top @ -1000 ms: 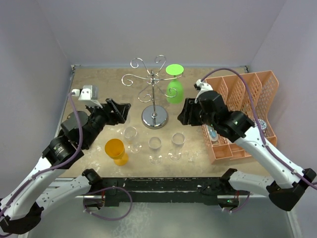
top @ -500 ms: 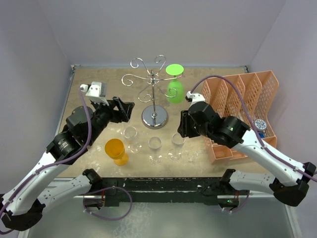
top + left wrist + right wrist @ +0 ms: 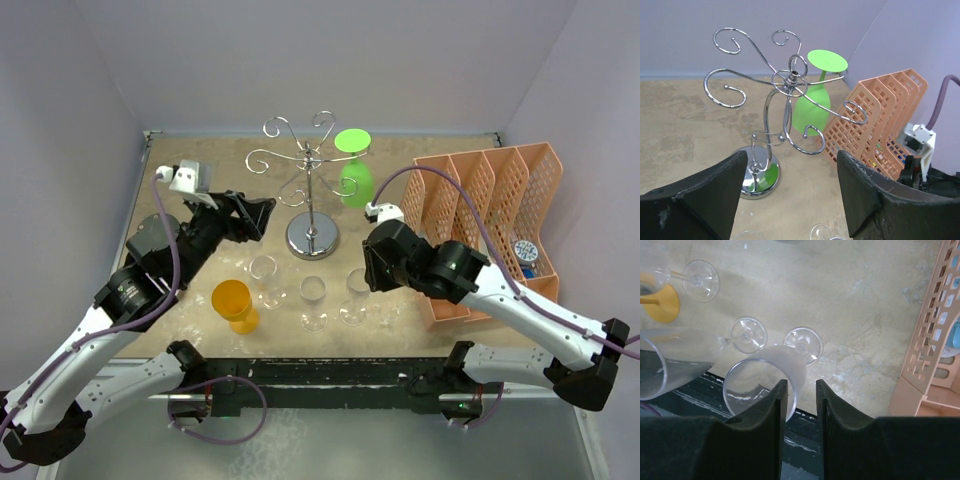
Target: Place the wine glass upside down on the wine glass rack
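Standing upright on its foot on the table [image 3: 200,165], at five o'clock of the wine glass rack [image 3: 312,190]: the clear wine glass [image 3: 760,377], with two more clear glasses [image 3: 313,295] in a row at nine o'clock of it. Sits directly below the right gripper [image 3: 801,385]. In the right wrist view, has the three o'clock side of its rim inside the narrow gap between the two fingers, one finger across the bowl's mouth, the other outside the wall. Cannot tell whether the pads press that wall or only flank it. At nine o'clock of the row, an orange glass [image 3: 234,300], also upright. Up on the rack, at one o'clock of the post, a green glass [image 3: 353,183] hung foot-up. At nine o'clock of the rack, the left gripper [image 3: 260,214], jaws spread wide, gripping nothing, pointed at the post. At three o'clock, along the table's right edge, an orange lattice organiser [image 3: 500,190].
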`<state>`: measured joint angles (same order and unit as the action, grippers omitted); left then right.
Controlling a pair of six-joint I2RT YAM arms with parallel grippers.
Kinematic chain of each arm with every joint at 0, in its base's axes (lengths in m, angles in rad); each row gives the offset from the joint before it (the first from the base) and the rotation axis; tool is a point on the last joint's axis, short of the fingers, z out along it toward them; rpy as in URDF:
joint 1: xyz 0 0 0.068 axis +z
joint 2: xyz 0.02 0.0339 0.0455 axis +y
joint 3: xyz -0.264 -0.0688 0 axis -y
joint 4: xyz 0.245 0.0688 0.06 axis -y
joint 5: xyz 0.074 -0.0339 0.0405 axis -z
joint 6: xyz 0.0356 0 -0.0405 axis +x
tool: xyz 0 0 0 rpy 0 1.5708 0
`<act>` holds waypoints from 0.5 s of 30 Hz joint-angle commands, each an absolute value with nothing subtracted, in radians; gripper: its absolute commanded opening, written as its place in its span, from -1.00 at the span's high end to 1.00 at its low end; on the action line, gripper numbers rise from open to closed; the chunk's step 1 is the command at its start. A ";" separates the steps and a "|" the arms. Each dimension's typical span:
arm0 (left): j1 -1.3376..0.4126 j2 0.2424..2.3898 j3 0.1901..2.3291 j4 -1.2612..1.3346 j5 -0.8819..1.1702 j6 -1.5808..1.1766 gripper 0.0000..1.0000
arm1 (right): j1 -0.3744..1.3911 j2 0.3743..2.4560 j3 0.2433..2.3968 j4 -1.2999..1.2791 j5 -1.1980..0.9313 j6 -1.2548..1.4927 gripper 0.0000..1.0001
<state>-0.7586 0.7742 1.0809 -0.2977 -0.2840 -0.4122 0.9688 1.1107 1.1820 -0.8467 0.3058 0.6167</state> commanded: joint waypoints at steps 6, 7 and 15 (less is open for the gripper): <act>-0.755 0.770 1.094 -0.200 -0.193 -0.497 -0.37 | 0.980 1.106 1.181 -0.845 0.410 0.566 0.55; -0.755 0.771 1.100 -0.202 -0.180 -0.505 -0.37 | 0.980 1.104 1.184 -0.846 0.411 0.560 0.59; -0.755 0.744 1.118 -0.228 -0.157 -0.547 -0.37 | 0.980 1.081 1.189 -0.816 0.455 0.582 0.94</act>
<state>-0.7586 0.7654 1.0801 -0.2489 -0.1898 -0.5125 0.9752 1.1164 1.1637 -0.8421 0.3737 0.5648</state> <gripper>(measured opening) 0.689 0.064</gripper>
